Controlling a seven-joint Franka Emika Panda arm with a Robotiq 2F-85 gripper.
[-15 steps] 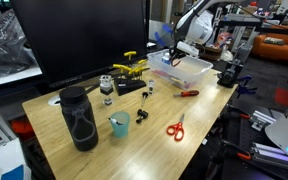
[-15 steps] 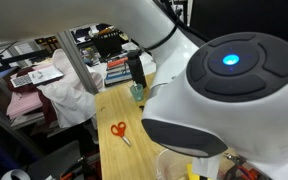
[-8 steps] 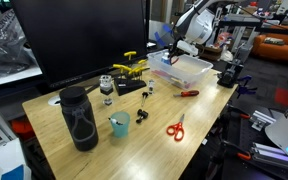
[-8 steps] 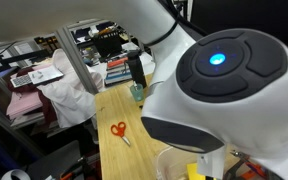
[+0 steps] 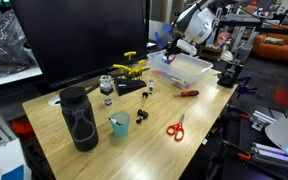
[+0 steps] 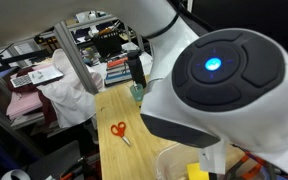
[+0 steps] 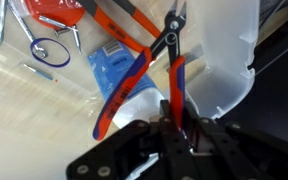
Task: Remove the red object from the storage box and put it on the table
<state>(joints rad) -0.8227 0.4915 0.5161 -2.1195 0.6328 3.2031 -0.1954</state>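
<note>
The fingers (image 7: 166, 128) are pinched tight on one handle of the red tool (image 7: 134, 78), so the other handle splays loose and the dark nose points away from the wrist. The tool looks still inside the box (image 7: 224, 70), hanging beside its wall with a blue packet (image 7: 112, 62) beneath it. In an exterior view it sits low inside the box's far end, and bare bench (image 5: 134, 130) nearby offers room to set it down.

On table (image 5: 149, 142): scissors (image 5: 175, 128), storage box (image 5: 187, 72)
</note>
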